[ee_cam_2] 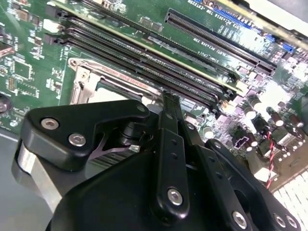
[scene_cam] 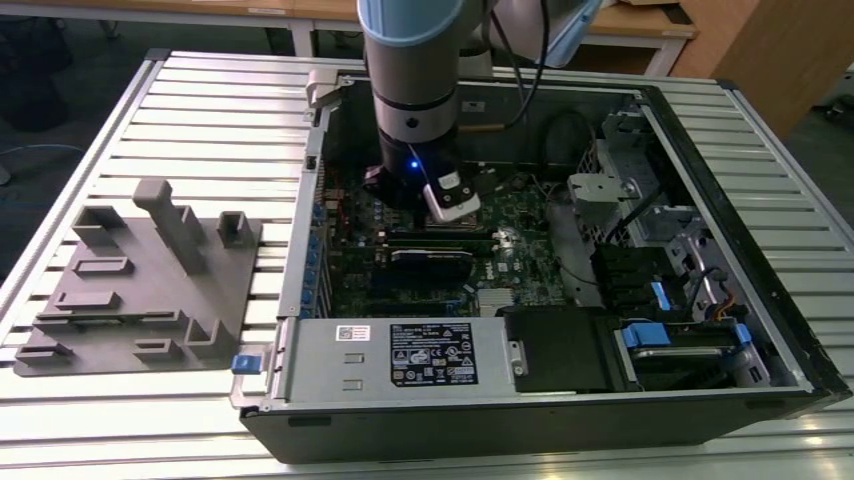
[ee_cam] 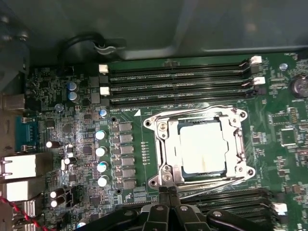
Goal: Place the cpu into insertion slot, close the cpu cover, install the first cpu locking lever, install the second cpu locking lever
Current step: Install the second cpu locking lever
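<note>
**Gripper low at the socket edge, chip seated under its frame**

In the exterior view, the arm reaches down into the open computer case (scene_cam: 787, 370), its gripper (scene_cam: 451, 200) low over the motherboard (scene_cam: 354, 275).

In the second wrist view, the gripper's black fingers (ee_cam_2: 169, 120) are pressed together, their tips at the edge of the cpu cover (ee_cam_2: 84, 79).

In the first wrist view, the cpu (ee_cam: 201, 147) lies flat in its socket, with the cpu cover (ee_cam: 166, 144) closed around it. The gripper (ee_cam: 167, 191) sits just beside the socket's edge, near a thin locking lever (ee_cam: 211, 182).

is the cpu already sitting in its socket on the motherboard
Yes, in the first wrist view the cpu lies flat in the socket with the cpu cover framing it.
</note>
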Robot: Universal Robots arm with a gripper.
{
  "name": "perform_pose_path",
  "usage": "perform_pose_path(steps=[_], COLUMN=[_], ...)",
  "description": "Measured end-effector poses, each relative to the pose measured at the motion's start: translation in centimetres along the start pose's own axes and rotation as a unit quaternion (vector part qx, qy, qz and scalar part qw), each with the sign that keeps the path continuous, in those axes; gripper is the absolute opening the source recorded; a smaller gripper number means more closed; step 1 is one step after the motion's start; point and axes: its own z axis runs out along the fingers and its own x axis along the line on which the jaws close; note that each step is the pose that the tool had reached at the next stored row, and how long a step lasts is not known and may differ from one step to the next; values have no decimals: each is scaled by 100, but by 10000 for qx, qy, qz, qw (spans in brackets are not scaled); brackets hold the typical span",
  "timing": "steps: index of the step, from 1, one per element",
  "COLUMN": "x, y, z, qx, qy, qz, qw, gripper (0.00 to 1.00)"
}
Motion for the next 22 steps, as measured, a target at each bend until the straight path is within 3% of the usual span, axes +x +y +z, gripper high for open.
perform_pose_path(steps=[6, 13, 17, 22], x=[11, 15, 55, 107], y=[-5, -6, -11, -18], z=[38, 41, 45, 53], qx=[-3, -109, -205, -262], qy=[-4, 1, -40, -102], qz=[-1, 9, 12, 8], qw=[10000, 9999, 9998, 9996], gripper=[11, 11, 11, 11])
